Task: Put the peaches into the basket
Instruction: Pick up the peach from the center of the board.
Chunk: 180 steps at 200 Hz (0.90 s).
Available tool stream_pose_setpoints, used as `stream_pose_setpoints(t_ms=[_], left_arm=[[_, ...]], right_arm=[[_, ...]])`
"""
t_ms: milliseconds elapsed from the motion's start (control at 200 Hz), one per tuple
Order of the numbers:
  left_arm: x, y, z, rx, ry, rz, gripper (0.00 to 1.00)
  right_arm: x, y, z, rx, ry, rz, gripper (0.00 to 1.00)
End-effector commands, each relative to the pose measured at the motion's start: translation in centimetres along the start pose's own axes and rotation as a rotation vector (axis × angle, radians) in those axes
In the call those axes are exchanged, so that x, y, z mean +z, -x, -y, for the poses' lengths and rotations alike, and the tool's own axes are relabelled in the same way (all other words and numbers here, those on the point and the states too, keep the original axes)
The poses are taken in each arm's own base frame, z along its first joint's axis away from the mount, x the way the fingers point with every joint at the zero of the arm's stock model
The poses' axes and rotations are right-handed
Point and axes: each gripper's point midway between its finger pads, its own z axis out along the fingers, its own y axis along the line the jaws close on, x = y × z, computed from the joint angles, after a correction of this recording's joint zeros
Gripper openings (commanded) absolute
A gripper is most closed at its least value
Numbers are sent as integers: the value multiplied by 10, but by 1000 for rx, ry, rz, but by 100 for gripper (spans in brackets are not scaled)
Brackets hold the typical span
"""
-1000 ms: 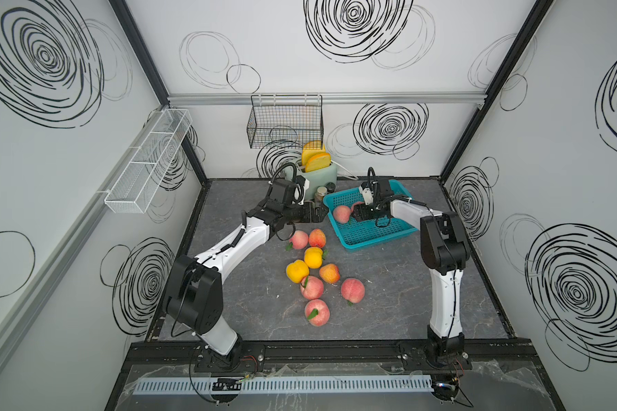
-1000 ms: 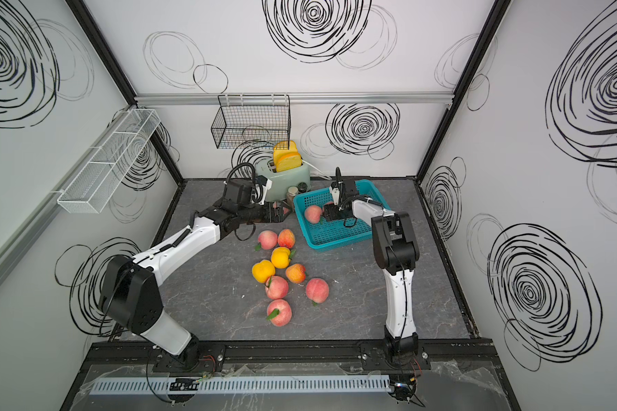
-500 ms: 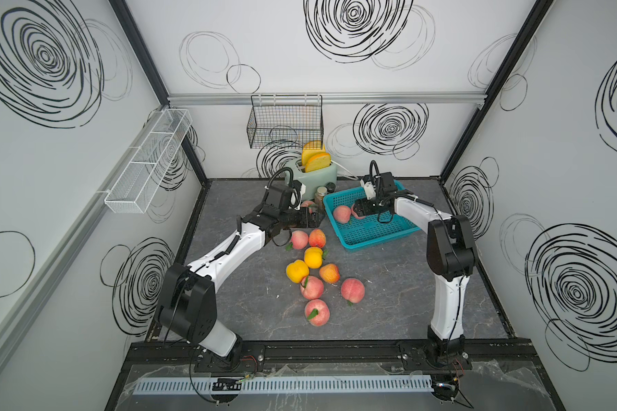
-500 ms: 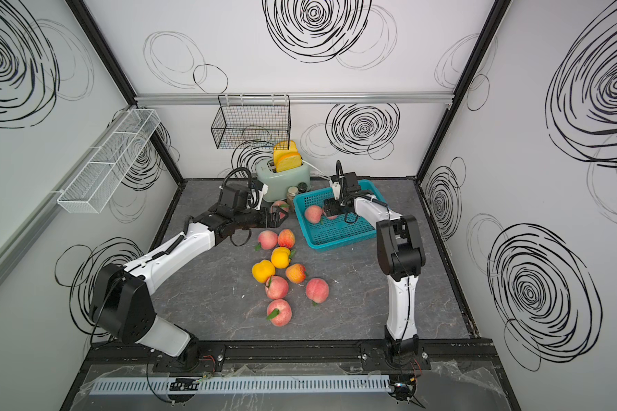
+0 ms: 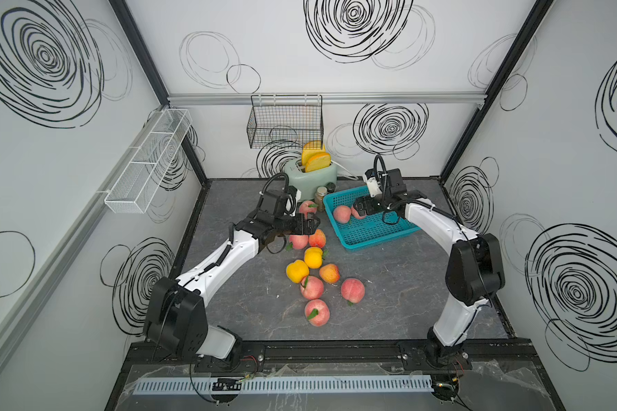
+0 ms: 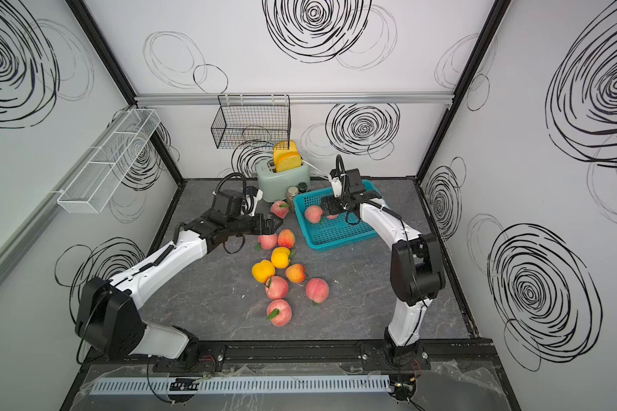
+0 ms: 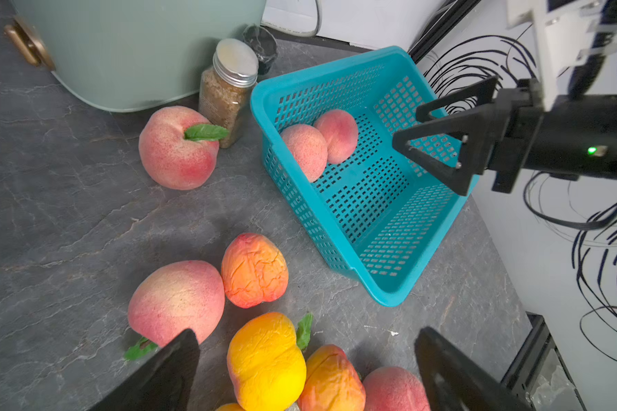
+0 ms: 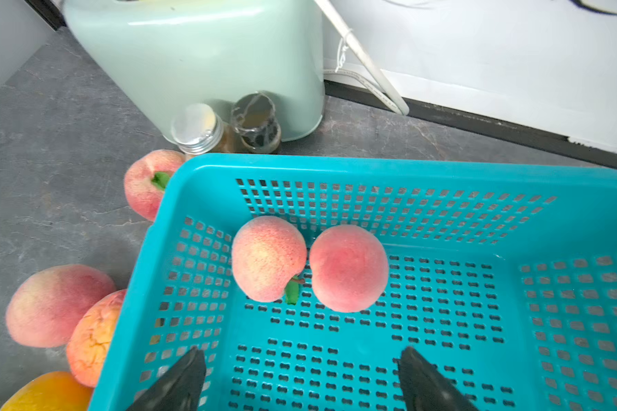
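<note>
Since a second ago the right pincer [image 8: 301, 352] has let go of a pink peach [image 8: 348, 268] and now stands spread wide with nothing between its fingers, hovering over the basket [image 8: 335, 165]. That fruit lies on the basket floor, touching the leafed peach [image 8: 268, 258] beside it, at the basket's 10 o'clock end. The left pincer [image 7: 305, 334] has drawn back from the jar and basket and is also wide open and empty. One of its fingers seems to sit right at a pale pink peach [image 7: 175, 299], though contact is hard to judge from this angle.

Seen from above, the basket sits at 1 o'clock on the worktop [image 5: 389, 302], with the toaster [image 5: 312, 174] near 12 o'clock. A spice jar [image 7: 228, 89] stands between toaster and basket, and a lone peach [image 7: 175, 149] rests against it, on the basket's 9 o'clock side.

The remaining peaches lie in a loose string from the left pincer down toward 6 o'clock:
- A wrinkled orange-red peach [image 7: 253, 270] touches the pale pink one.
- Next come two yellow peaches [image 5: 313, 257] [image 5: 297, 271] and another orange-red peach [image 5: 329, 273].
- Last come three pink peaches [image 5: 312, 287] [image 5: 352, 290] [image 5: 317, 312], the final one nearest the front edge.
</note>
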Motion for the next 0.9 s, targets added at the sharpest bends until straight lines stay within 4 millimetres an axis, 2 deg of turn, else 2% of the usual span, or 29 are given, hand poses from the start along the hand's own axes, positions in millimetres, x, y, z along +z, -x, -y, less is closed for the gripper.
stream_pose_setpoints(t_ms=[0,280,585,895], left_arm=[[-9,-3,2,20,6,14,98],[-26,-23,22,52,-14,-12,98],[-38,-56,34,51,-27,-42,98],[-49,-86,42,24,-39,-59,98]], right_arm=[[-13,-15,-15,-30,9,-37,92],[-47,-35,-70,-47,88,-30,96],[-72,-63,-104,-45,130,-39,97],[-96,-108,-132,-25,164,-78,97]])
